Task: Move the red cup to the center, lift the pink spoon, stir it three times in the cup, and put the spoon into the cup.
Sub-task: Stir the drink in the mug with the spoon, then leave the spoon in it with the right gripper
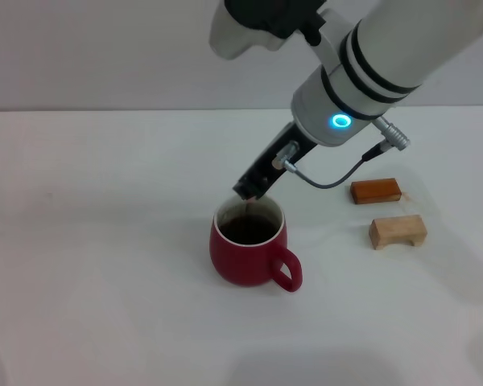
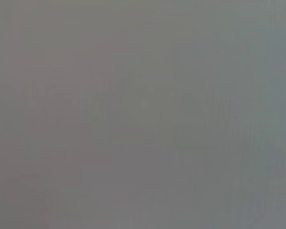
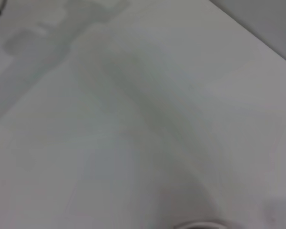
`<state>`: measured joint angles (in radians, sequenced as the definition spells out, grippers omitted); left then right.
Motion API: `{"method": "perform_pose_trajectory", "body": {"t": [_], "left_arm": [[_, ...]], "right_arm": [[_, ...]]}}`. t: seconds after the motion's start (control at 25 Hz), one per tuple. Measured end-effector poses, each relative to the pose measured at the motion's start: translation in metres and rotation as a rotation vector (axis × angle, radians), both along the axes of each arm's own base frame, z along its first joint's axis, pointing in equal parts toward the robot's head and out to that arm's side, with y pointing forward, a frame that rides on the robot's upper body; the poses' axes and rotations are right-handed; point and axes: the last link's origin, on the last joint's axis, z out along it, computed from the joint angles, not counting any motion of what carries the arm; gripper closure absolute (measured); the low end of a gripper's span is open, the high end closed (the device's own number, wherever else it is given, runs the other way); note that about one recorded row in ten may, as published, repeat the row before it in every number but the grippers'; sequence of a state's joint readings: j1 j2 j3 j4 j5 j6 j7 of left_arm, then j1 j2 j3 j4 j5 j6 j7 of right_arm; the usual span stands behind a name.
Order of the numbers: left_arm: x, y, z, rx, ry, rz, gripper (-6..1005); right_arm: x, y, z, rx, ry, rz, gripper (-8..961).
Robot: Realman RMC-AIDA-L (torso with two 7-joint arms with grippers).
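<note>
The red cup (image 1: 245,257) stands near the middle of the white table, with dark liquid inside and its handle toward the front right. My right gripper (image 1: 248,191) slants down from the upper right and its black tip hangs just over the cup's far rim. A thin pink stem, the pink spoon (image 1: 247,209), drops from that tip into the liquid; its pink handle is hidden in the gripper. The right wrist view has only a sliver of the cup's rim (image 3: 195,225) at its edge. The left arm is out of view.
An orange-brown flat block (image 1: 376,190) and a tan wooden block (image 1: 398,231) lie to the right of the cup. A grey cable (image 1: 330,178) loops off the right wrist. The left wrist view is plain grey.
</note>
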<state>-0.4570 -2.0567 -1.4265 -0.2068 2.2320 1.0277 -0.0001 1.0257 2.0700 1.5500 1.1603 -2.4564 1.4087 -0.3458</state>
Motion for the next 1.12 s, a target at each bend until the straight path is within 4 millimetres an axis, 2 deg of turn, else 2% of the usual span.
{"method": "perform_pose_trajectory", "body": {"t": [0.16,0.32,0.64,0.76,0.96,1.12], "left_arm": [[0.0,0.0,0.0,0.0,0.0,0.0,156],[0.0,0.0,0.0,0.0,0.0,0.0,156],[0.0,0.0,0.0,0.001,-0.001,-0.001,155],[0.001,0.001,0.0,0.0,0.0,-0.002,155],[0.001,0.001,0.0,0.0,0.0,-0.002,155],[0.001,0.001,0.0,-0.001,-0.001,-0.002,156]], "right_arm": [[0.008,0.006,0.002,0.03,-0.07,0.007,766],[0.011,0.002,0.003,0.007,-0.109,-0.003,765],[-0.008,-0.013,0.004,-0.088,-0.02,0.006,764],[-0.01,-0.007,0.004,-0.052,0.002,0.02,764],[-0.002,0.011,0.0,0.03,-0.034,0.031,764],[0.004,0.013,-0.003,0.02,-0.087,0.011,763]]}}
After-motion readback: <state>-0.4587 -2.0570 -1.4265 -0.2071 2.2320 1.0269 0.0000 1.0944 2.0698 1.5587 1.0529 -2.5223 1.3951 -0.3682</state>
